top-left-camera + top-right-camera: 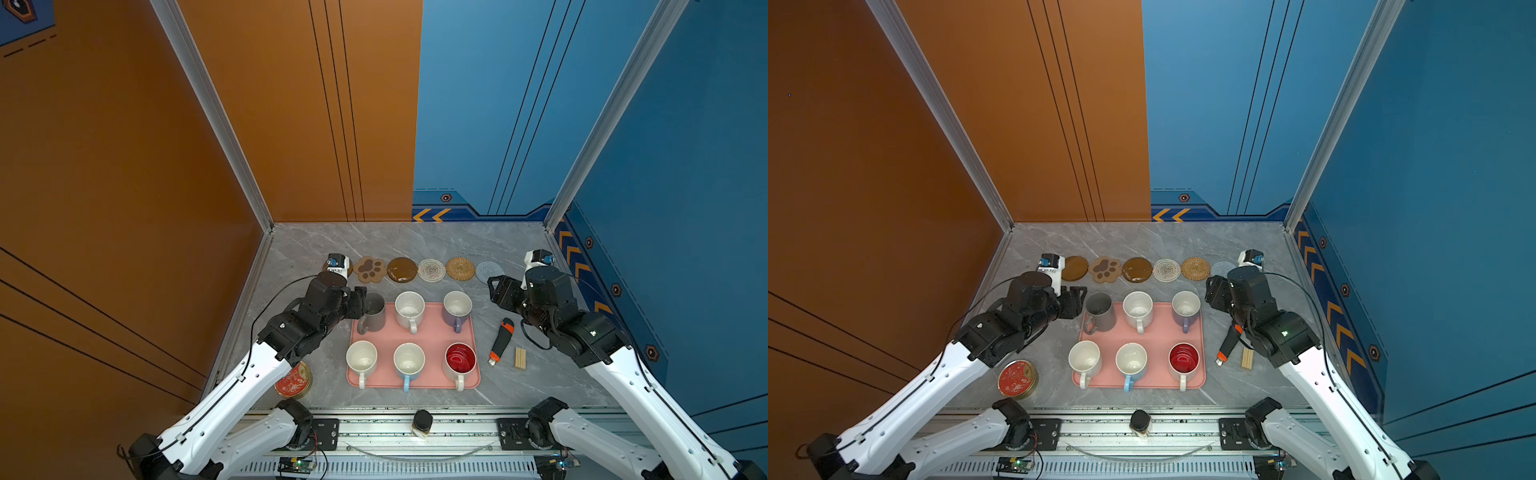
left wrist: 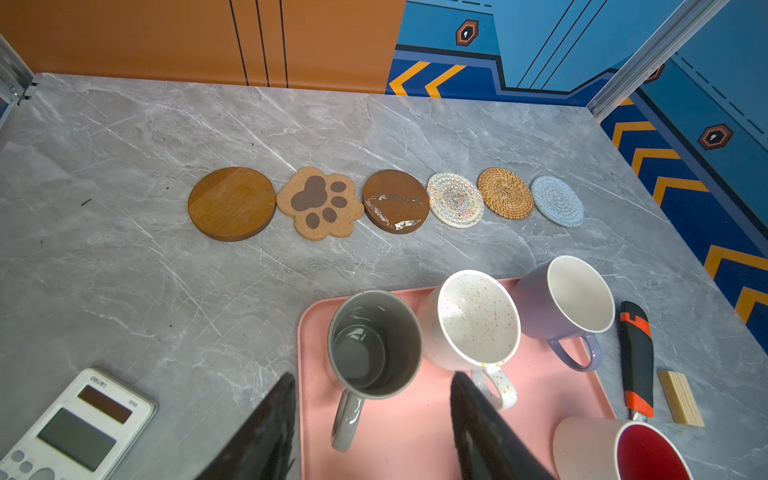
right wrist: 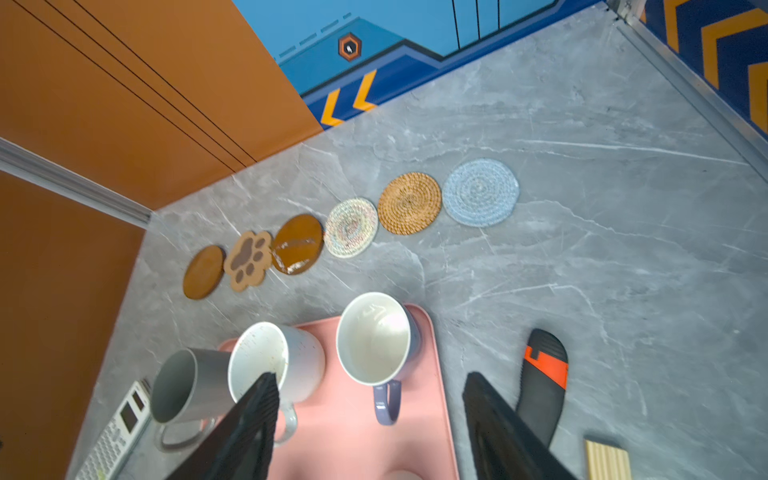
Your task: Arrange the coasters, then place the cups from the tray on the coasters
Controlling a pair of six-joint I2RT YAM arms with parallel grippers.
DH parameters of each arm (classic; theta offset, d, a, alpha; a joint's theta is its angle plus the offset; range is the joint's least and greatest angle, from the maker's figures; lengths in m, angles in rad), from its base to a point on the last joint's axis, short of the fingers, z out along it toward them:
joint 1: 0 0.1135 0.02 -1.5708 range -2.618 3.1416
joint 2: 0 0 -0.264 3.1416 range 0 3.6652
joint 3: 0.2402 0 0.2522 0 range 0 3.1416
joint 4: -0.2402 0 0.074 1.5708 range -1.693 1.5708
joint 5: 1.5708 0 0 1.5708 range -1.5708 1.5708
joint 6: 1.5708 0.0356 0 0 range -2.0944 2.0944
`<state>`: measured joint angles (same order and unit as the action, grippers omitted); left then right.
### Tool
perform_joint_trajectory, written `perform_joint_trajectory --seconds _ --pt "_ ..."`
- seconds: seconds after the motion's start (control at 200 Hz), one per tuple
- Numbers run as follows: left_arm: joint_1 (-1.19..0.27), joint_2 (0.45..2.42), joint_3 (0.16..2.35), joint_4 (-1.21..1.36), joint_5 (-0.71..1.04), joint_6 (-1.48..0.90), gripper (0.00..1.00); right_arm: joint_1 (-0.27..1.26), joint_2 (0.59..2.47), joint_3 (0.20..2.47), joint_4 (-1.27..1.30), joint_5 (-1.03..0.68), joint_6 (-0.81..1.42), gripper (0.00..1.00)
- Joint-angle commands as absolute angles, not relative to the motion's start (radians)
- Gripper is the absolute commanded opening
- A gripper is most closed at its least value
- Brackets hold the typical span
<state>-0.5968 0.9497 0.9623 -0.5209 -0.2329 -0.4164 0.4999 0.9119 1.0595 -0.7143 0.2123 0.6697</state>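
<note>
All six mugs sit on the pink tray. My left gripper is partly open, holding nothing, just beside the tall grey mug. Right gripper likewise, near the lavender mug. Farther back, six coasters line the surface.

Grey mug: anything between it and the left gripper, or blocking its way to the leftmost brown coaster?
Nothing visible: the left gripper faces the grey mug directly, and the tray's rim and bare tabletop separate it from the brown coaster.

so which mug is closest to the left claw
The tall grey mug, far-left on the tray; the left claw is well above its rim, the others farther off.
</note>
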Motion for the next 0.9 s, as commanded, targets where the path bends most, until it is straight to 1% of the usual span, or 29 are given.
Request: perform_joint_trajectory --seconds 0.0,0.335,0.896 --pt "-0.606 0.937 0.948 -0.578 -0.254 -0.390 0.63 0.527 0.942 1.085 -0.871 0.212 0.665 0.73" --pt "-0.600 0.928 0.934 -0.635 -0.259 -0.363 0.69 0.604 1.004 1.081 -0.945 0.232 0.711 0.77" --pt "-0.586 0.896 0.915 -0.673 -0.265 -0.375 0.70 0.683 1.132 1.098 -0.923 0.247 0.744 0.78"
